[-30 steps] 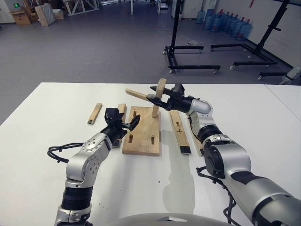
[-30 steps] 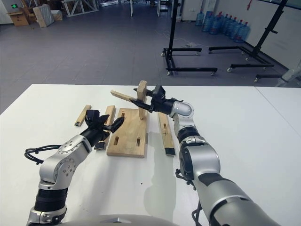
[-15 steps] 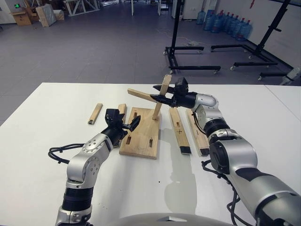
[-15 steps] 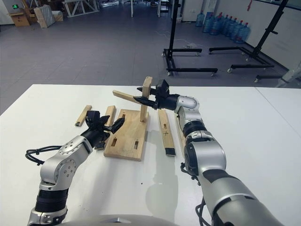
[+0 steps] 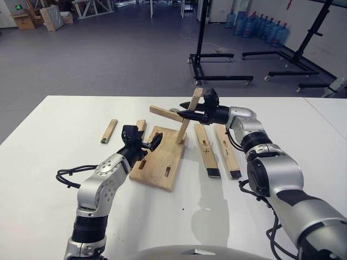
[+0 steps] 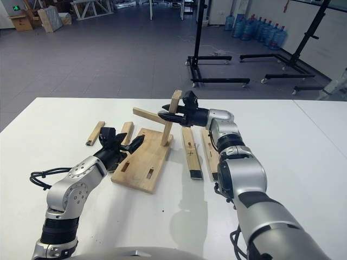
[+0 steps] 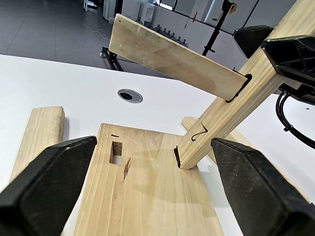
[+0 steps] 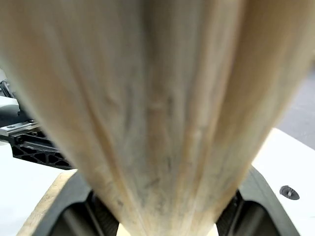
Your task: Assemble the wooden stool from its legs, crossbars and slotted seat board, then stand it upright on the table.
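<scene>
seat board [image 5: 162, 162]: flat, skewed | leg [image 5: 186, 123]: tilted, foot on board | crossbar [image 5: 164, 112]: joined to leg | spare legs [image 5: 206, 150]: flat beside board

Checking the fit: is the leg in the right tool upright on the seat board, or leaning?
Leaning. The leg slants from its foot on the seat board up past the right tool.

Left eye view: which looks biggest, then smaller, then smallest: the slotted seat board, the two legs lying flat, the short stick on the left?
1. Slotted seat board.
2. Flat leg nearer the board and flat leg beside it: they look alike, a tie.
3. Short stick, smallest.
</scene>
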Motion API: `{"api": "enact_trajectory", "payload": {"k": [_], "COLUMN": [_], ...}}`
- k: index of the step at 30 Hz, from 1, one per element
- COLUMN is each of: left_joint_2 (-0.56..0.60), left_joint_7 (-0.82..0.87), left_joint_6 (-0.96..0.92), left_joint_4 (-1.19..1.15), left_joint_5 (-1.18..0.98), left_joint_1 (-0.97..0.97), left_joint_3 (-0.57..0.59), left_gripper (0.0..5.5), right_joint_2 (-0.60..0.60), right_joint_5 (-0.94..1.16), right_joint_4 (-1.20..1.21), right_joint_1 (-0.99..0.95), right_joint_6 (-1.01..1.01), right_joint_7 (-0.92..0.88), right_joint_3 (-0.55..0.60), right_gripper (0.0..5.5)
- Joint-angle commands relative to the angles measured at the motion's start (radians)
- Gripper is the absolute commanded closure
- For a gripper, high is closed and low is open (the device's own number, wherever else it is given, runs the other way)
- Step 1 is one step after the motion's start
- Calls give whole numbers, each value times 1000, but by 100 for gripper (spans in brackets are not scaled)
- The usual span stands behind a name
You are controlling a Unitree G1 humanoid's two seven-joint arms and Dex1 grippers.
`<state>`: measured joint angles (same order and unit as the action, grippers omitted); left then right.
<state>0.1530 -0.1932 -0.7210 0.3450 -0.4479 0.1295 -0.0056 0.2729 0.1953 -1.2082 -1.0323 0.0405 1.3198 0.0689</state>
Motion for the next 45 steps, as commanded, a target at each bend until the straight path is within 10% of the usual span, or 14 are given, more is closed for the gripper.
{"api": "enact_trajectory", "payload": {"k": [1, 10, 23, 31, 37, 45], "left_joint_2": [-5, -7, -6, 57, 35, -5], "left_joint_7": [1, 1, 3, -25, 88, 172], "left_joint_6": [-3, -5, -4, -18, -81, -68], "left_joint_4": [3, 5, 4, 18, 192, 159], "left_joint_5": [9, 11, 10, -47, -147, -143], "left_joint_1": [1, -3, -1, 66, -89, -116], "left_joint_3": [-7, -9, -6, 124, 347, 364], "left_gripper": [124, 124, 124, 124, 124, 124], "right_joint_2": [-4, -13, 10, 272, 136, -78], "right_joint_5": [-67, -39, -35, -6, -37, -183], "right_joint_4": [-46, -42, -30, 207, 1376, 1536], "right_joint_1": [50, 44, 33, 269, 834, 910], "right_joint_6": [-60, -63, -118, -131, -585, -992], "right_joint_7": [-54, -92, -39, 40, -557, -952], "right_joint_3": [-39, -13, 22, 73, 270, 167], "right_gripper": [344, 344, 102, 65, 65, 65]}}
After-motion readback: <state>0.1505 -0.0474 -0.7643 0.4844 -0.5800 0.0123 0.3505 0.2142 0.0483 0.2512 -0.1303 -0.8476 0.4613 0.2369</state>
